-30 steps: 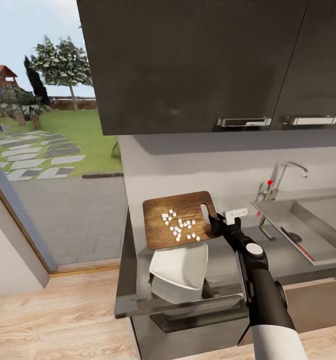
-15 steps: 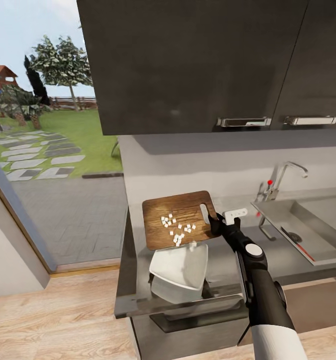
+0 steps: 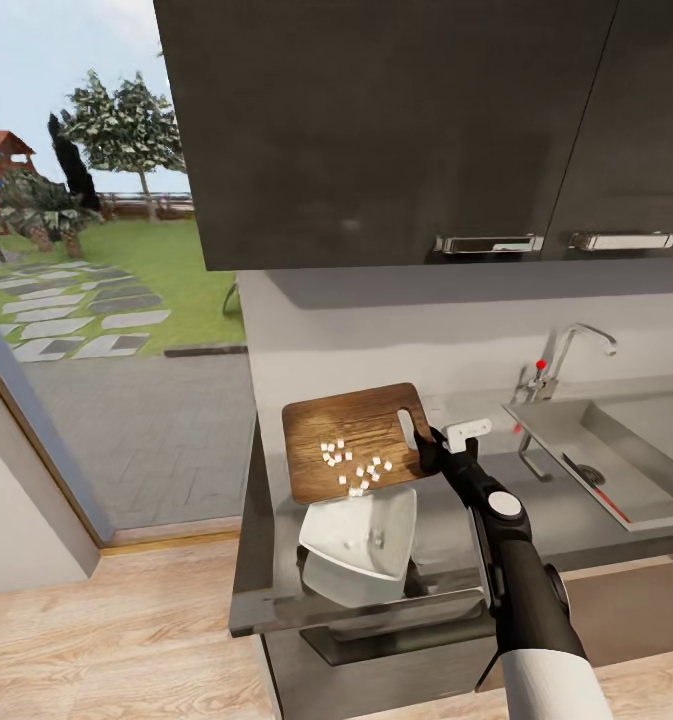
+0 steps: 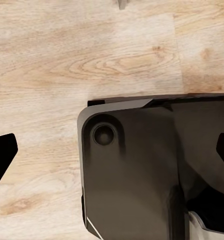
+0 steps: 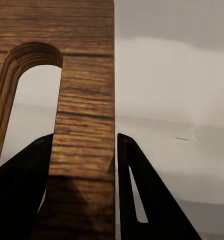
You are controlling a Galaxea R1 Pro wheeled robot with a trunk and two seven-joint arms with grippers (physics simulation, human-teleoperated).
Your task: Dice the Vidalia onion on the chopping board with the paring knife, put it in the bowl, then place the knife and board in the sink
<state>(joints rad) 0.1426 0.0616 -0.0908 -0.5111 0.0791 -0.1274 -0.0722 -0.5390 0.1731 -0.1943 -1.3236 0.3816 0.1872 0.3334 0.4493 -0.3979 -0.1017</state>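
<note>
The dark-brown chopping board (image 3: 351,425) is lifted and tilted over the white bowl (image 3: 376,505), which sits near the countertop's (image 3: 556,515) front edge. My right gripper (image 3: 429,446) is shut on the board's handle end; in the right wrist view the wooden strip (image 5: 87,90) beside the slot sits between the fingers (image 5: 22,190). Small white diced onion pieces (image 3: 354,465) lie on the board's lower half, and a few rest in the bowl (image 3: 361,545). The paring knife (image 3: 604,497), red-handled, lies in the sink (image 3: 656,430). My left gripper (image 4: 112,150) hangs open above the wooden floor.
Dark wall cabinets (image 3: 396,130) hang low over the counter. A chrome tap (image 3: 568,355) with a red knob stands behind the sink. A white wrist camera (image 3: 469,430) is just behind my right gripper. The robot's dark base (image 4: 142,170) lies under the left gripper.
The board has shifted slightly left and tipped further. The onion pieces have slid down toward its lower edge, and some have dropped into the bowl.
</note>
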